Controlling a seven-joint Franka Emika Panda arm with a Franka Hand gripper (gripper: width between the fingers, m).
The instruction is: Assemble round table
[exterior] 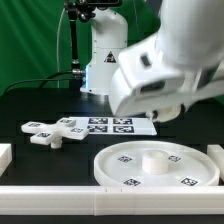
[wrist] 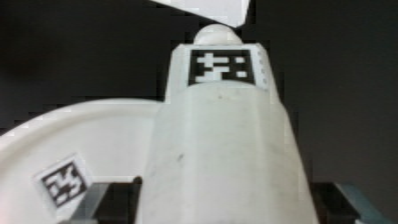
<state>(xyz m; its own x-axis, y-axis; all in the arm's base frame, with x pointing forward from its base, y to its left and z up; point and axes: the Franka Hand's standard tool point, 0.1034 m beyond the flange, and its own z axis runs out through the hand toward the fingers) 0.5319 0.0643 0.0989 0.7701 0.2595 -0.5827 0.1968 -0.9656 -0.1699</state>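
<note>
In the exterior view the rimmed round disc (exterior: pixel 102 168) lies flat on the black table (exterior: pixel 40 105), toward the exterior view's right and just behind the white border rails (exterior: pixel 90 197). It sits open side up with a short raised hub (exterior: pixel 152 155) at its centre, which I take to be the seat for the leg. The four-armed cross base (exterior: pixel 55 131) rests well apart on the exterior view's left, out of the way until its turn, with the marker board (exterior: pixel 110 125) just beside it. The arm (exterior: pixel 160 70) looms over the disc's far side, and its bulk hides part of the hand from this camera. The wrist view fills that in. The gripper (wrist: pixel 226 206) has the cylinder leg (wrist: pixel 222 130) between its fingers (wrist: pixel 111 205), a dark pad showing on each flank of the white shaft with no gap visible, so I judge it clamped on the leg. The hold is near one end, and the shaft runs away from the lens with a square tag at its far end. This grip probably leaves that end free for seating. The disc curves beside and behind the leg, so the leg is close to it. Whether the two touch, or how well the leg lines up with the hub, cannot be told.
</note>
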